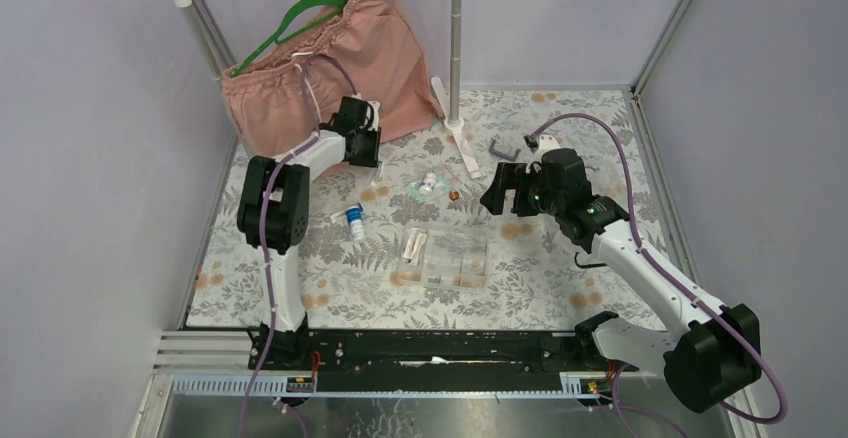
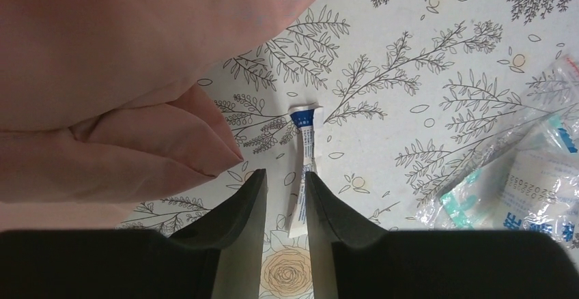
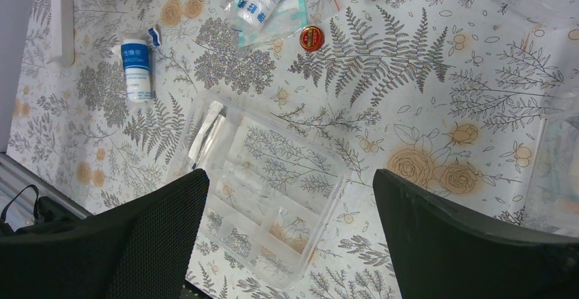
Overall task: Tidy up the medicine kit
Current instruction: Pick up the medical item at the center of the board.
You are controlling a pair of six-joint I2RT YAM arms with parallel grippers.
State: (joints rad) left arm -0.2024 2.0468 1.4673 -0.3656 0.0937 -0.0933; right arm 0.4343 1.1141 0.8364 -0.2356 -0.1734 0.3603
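The clear compartment box (image 1: 440,231) of the medicine kit lies mid-table, with white strips (image 3: 205,132) in one end section. My right gripper (image 3: 290,176) hangs wide open above it, holding nothing (image 1: 506,201). My left gripper (image 2: 283,174) is down by the pink shorts (image 2: 102,74), jaws a narrow gap apart. A thin white and blue sachet (image 2: 305,152) lies on the cloth between them, against the right finger, not squeezed. A white bottle (image 3: 136,67) with a blue label, a bagged bandage roll (image 3: 266,2) and a small red tin (image 3: 312,38) lie loose beyond the box.
The shorts hang from a green hanger (image 1: 300,13) on a rail, right next to my left gripper (image 1: 362,156). The rack pole (image 1: 457,38) and its white foot (image 1: 462,143) stand at the back. A grey U-shaped handle (image 1: 503,148) lies behind my right gripper. Walls enclose the table.
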